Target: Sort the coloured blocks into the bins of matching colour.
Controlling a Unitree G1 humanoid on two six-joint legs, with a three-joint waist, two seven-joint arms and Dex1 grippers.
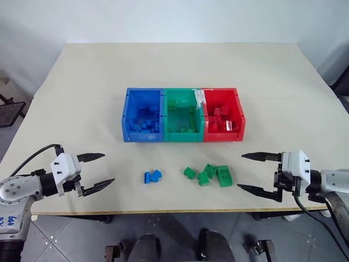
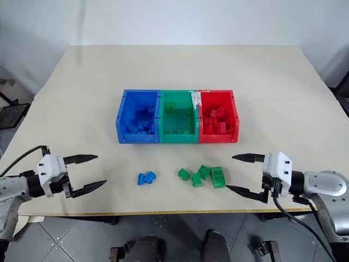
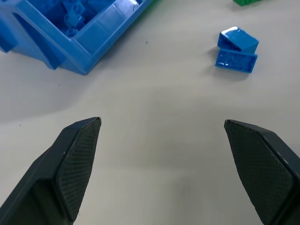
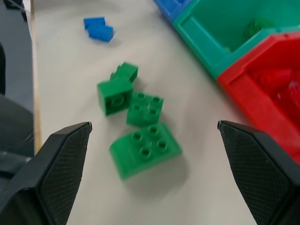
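Head view: both grippers, left (image 1: 98, 172) and right (image 1: 253, 173), hover wide apart and empty over the table (image 1: 82, 82). Two blue blocks (image 1: 152, 176) and four green blocks (image 1: 210, 174) lie near its front edge, short of the bins (image 1: 183, 115), which already hold bricks. Best take an outer green block first, closing across its flat sides. Pale table, white wall behind, grey floor below.
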